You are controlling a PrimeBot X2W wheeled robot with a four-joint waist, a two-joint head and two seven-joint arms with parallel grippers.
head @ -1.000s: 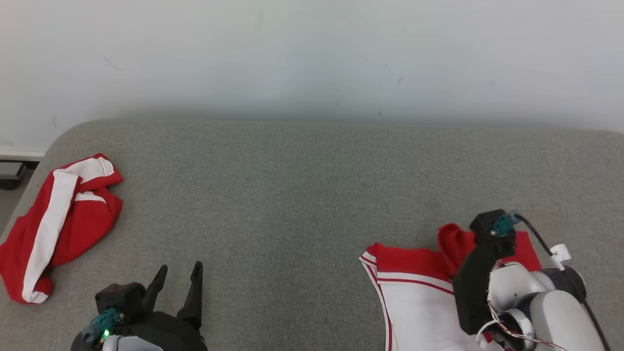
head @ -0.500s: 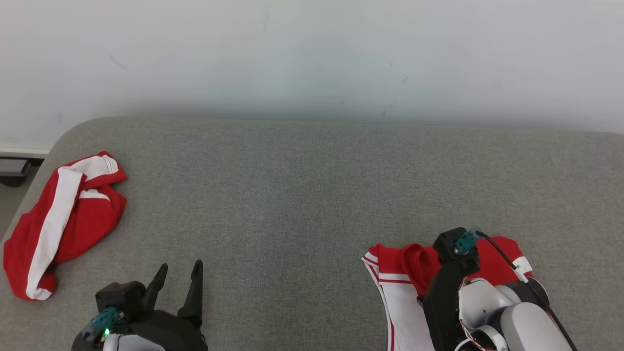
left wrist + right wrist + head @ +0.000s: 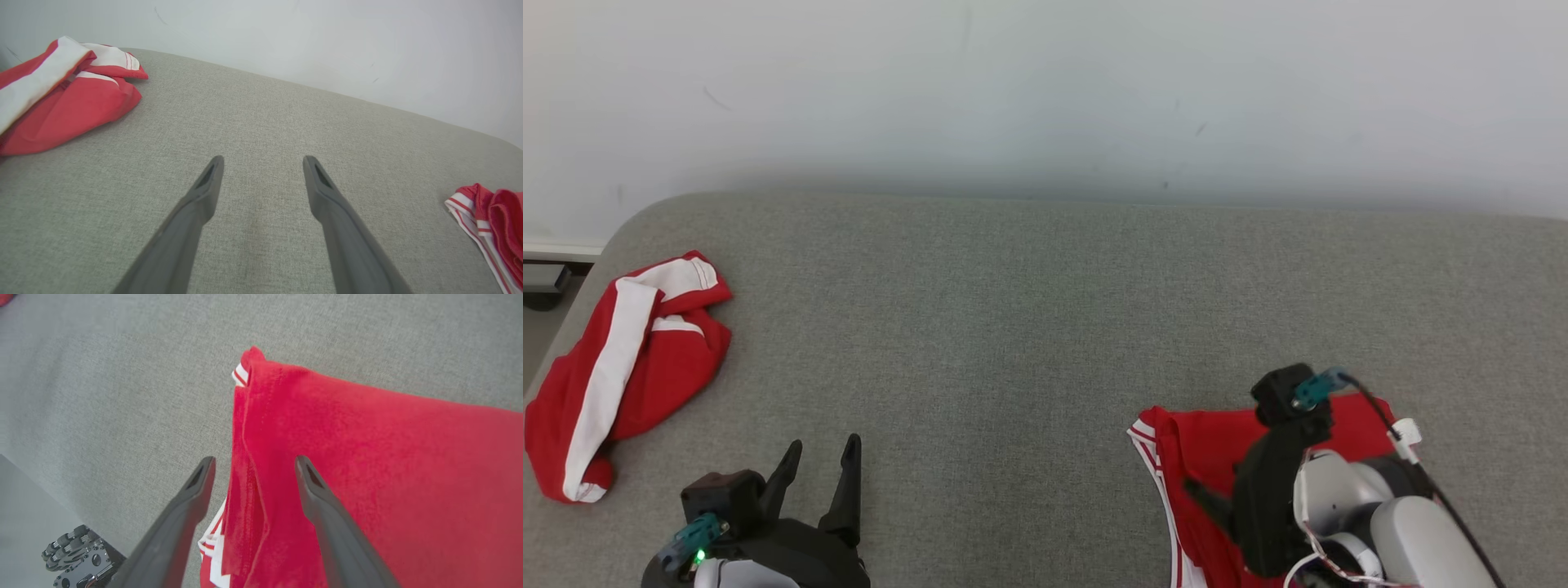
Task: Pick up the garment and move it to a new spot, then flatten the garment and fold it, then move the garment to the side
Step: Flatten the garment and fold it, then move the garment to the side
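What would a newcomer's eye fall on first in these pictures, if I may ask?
A crumpled red-and-white garment lies at the left edge of the grey padded surface, and a flatter red garment with white trim lies at the near right. The right arm's jaws stand open over it; the left arm's jaws are open over bare surface.

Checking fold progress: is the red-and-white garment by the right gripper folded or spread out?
Folded: the red-and-white garment has a red layer lying over a white striped layer; stacked edges show at the open right gripper.
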